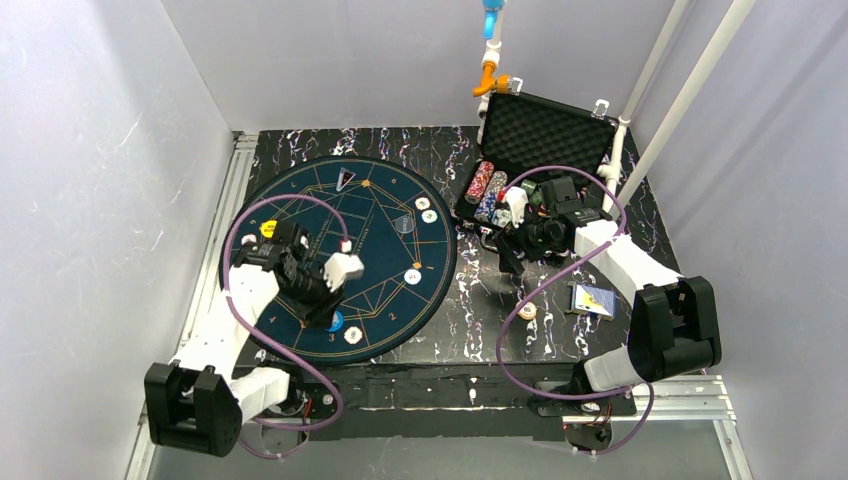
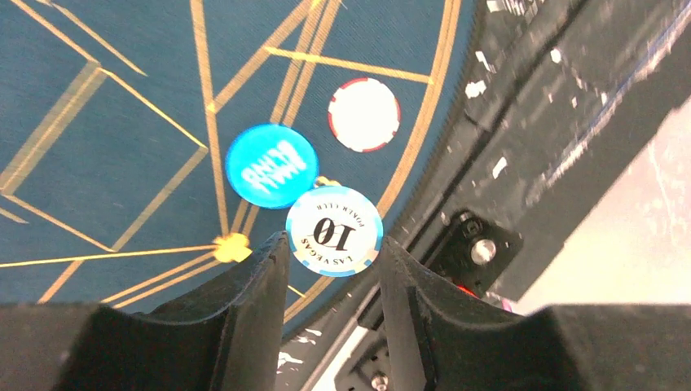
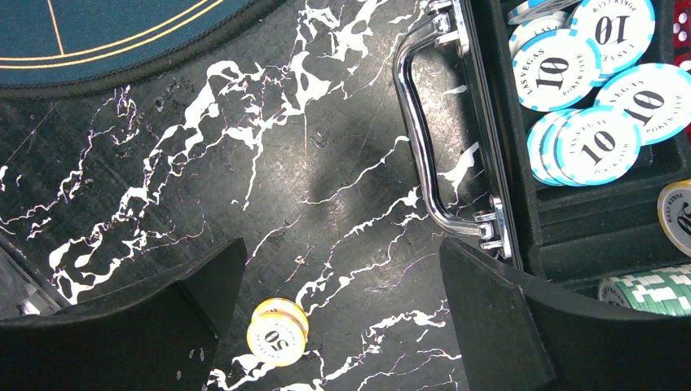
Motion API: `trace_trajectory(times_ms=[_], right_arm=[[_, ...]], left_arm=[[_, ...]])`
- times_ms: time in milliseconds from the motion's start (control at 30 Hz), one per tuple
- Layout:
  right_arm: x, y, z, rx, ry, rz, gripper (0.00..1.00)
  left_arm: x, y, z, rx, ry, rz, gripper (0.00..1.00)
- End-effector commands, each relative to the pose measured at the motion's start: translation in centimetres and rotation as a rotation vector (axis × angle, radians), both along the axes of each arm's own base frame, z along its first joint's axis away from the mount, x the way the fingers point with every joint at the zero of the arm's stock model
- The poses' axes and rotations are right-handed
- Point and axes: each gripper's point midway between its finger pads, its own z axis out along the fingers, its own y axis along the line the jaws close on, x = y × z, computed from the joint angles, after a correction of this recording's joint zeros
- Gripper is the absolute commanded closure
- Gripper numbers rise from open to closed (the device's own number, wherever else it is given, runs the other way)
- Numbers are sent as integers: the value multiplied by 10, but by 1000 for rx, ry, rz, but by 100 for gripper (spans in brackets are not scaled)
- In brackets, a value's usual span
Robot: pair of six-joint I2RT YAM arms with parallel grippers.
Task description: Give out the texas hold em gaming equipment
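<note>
Black marble-pattern table top (image 1: 460, 290) with white veining: what encloses it? (Operator)

Pale grey walls (image 1: 100, 150) stand on the left, far and right sides. An aluminium rail (image 1: 215, 250) runs along the left edge. White pipes (image 1: 660, 80) rise at the far right corner. (Inspector)

Surface layout? (Operator)

A round dark-blue gold-lined mat (image 1: 380, 200) covers the left half. An open black foam-lined case (image 1: 545, 130) sits at the far right corner and holds white-and-blue "10" chips (image 3: 599, 145). Blue-backed playing cards (image 1: 592, 300) lie near the right edge. (Inspector)

Gripper states? (Operator)

The left gripper (image 2: 330, 248) pinches a white-and-light-blue "10" poker chip (image 2: 334, 230) by its rim, over the mat's near edge, just beside a blue button disc (image 2: 271, 165). A red-edged white chip (image 2: 364, 114) lies close by. The right gripper (image 3: 342, 269) is spread wide and holds nothing, above bare table beside the case's chrome handle (image 3: 420, 122). A yellow "50" chip (image 3: 278, 331) lies below it, close to one finger. (Inspector)
</note>
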Motion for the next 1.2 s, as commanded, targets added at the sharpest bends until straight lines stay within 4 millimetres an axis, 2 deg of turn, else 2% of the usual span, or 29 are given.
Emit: trace_trajectory(times_ms=[0, 167, 500, 700, 900, 1167], right_arm=[[5, 3, 6, 19, -16, 14, 2], [6, 3, 6, 18, -18, 13, 2], [7, 3, 5, 13, -17, 10, 2], [8, 2, 5, 10, -19, 8, 2], [9, 2, 3, 7, -14, 7, 2], [9, 1, 2, 0, -15, 4, 2]], left_arm=[[-49, 13, -12, 14, 63, -153, 88], [-64, 17, -26, 28, 91, -170, 87], [-58, 17, -46, 88, 162, -148, 84], [-53, 23, -69, 194, 118, -163, 83], [-39, 17, -72, 193, 84, -137, 81], [-41, 4, -79, 202, 95, -171, 80]])
